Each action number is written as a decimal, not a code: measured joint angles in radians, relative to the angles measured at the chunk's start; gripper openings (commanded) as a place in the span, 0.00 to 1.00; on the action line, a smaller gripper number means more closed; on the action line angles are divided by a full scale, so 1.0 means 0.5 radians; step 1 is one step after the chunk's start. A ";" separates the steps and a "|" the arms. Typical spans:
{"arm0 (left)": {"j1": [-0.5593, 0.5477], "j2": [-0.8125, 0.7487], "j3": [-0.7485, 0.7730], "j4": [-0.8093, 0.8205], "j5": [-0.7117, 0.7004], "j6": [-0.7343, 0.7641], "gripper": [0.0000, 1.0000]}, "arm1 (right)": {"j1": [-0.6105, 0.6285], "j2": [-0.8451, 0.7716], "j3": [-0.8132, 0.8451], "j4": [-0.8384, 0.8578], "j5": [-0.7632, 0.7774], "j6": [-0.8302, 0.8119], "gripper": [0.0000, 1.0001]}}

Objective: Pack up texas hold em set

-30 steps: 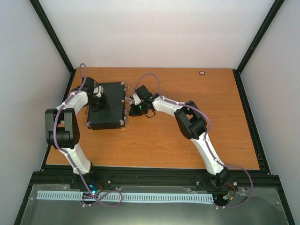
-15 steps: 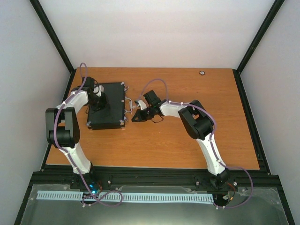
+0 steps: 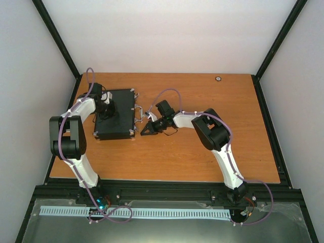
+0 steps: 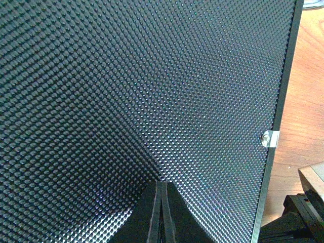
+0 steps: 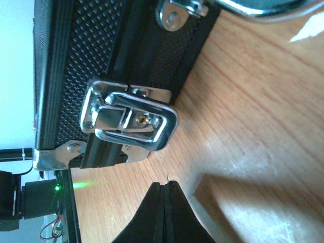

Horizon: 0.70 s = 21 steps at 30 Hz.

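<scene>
From above, I see the black case [image 3: 119, 124] lying shut on the counter [image 3: 212, 157], in its far half near the left edge. My left tool [image 3: 106, 108] is over the lid, and my right tool [image 3: 146, 130] sits just beside the case's near right corner.

Left wrist camera: the left tool [image 4: 161, 192], its jaws pressed together and holding nothing, points at the case's dimpled lid [image 4: 126, 91].

Right wrist camera: the right tool [image 5: 165, 190], also closed and empty, is low over the wood. It points at a silver latch [image 5: 129, 120] on the case's side.
</scene>
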 measured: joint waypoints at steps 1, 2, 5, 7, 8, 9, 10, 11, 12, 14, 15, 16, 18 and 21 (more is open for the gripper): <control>-0.001 0.000 -0.001 0.004 0.003 0.000 0.01 | 0.000 0.000 0.005 0.005 -0.006 0.012 0.03; -0.001 0.000 -0.001 0.007 0.003 0.000 0.01 | 0.000 0.000 0.007 0.008 -0.009 0.013 0.03; -0.001 0.000 -0.002 0.009 0.005 0.000 0.01 | 0.000 0.034 0.085 0.003 -0.020 0.025 0.03; -0.001 0.000 -0.002 0.009 0.005 0.000 0.01 | 0.000 0.072 0.156 0.003 -0.024 0.038 0.03; -0.001 0.000 -0.001 0.010 0.005 0.000 0.01 | 0.000 0.092 0.189 0.002 -0.026 0.044 0.03; -0.001 0.000 -0.001 0.009 0.005 0.000 0.01 | 0.002 0.111 0.222 0.001 -0.027 0.053 0.03; -0.001 0.000 -0.001 0.009 0.005 0.000 0.01 | 0.002 0.135 0.263 -0.010 -0.033 0.056 0.03; -0.001 0.001 -0.001 0.010 0.005 0.000 0.01 | 0.000 0.158 0.306 -0.039 -0.048 0.056 0.03; -0.001 0.001 -0.001 0.010 0.005 0.000 0.01 | -0.004 0.176 0.346 -0.068 -0.061 0.054 0.03; -0.001 0.002 -0.001 0.010 0.004 -0.001 0.01 | -0.008 0.197 0.397 -0.124 -0.071 0.053 0.03; -0.001 0.002 -0.001 0.011 0.005 0.000 0.01 | -0.009 0.202 0.407 -0.140 -0.069 0.053 0.03; -0.001 0.002 -0.001 0.011 0.005 0.000 0.01 | -0.009 0.208 0.417 -0.153 -0.068 0.054 0.03; -0.001 0.002 -0.002 0.011 0.004 0.000 0.01 | -0.011 0.219 0.433 -0.176 -0.069 0.054 0.03; 0.001 0.002 -0.003 0.015 0.001 -0.001 0.01 | -0.011 0.241 0.451 -0.184 -0.053 0.056 0.03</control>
